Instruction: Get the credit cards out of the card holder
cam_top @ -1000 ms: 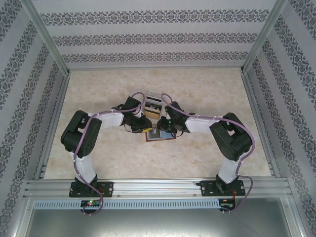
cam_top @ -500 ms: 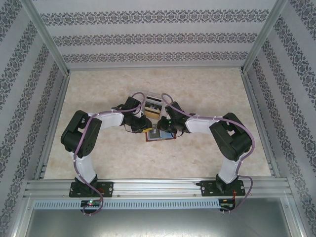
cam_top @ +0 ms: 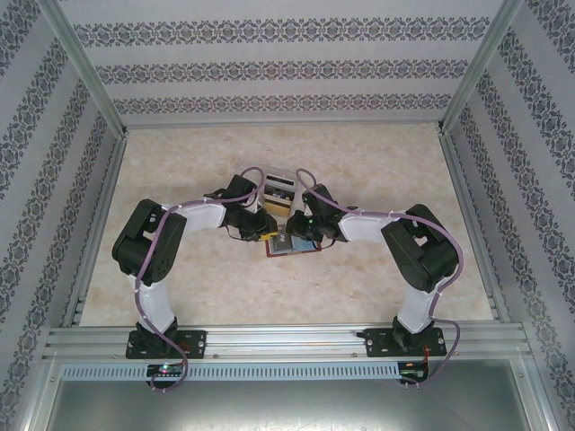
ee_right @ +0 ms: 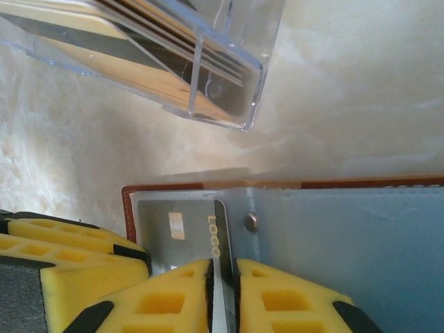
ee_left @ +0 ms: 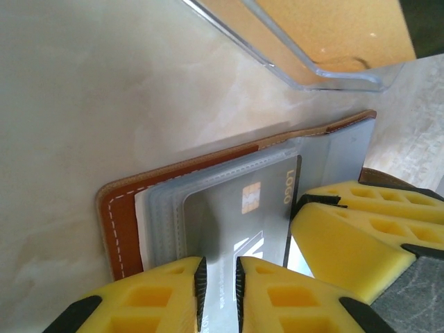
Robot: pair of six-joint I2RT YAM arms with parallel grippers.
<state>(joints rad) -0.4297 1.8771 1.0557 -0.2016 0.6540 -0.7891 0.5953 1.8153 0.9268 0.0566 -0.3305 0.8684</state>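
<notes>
Left wrist view: the left end effector (ee_left: 218, 291) is part open over 1 grey card (ee_left: 222, 222), with its 2 yellow fingers apart. Ahead of the fingers, the card runs into the clear sleeves of the brown card holder (ee_left: 121, 215), which lies open on the pale worktop (ee_left: 83, 90).

Right wrist view: the right end effector (ee_right: 222, 295) is part open at the logo end of the grey card. What lies between its fingers looks like the card rather than a sleeve page. Beyond its fingers, apart from the holder, stands a clear box (ee_right: 229, 83) holding what look like flat cards.

Likely risks:
- The right grip may take only a narrow strip, so the card may slip free under a pull.
- If those fingers also pinch sleeve plastic, the sleeve would come along with the card.
- If nothing steadies it, the whole holder would slide with the card.
- The 2 end effectors sit just beside each other and could bump.
</notes>
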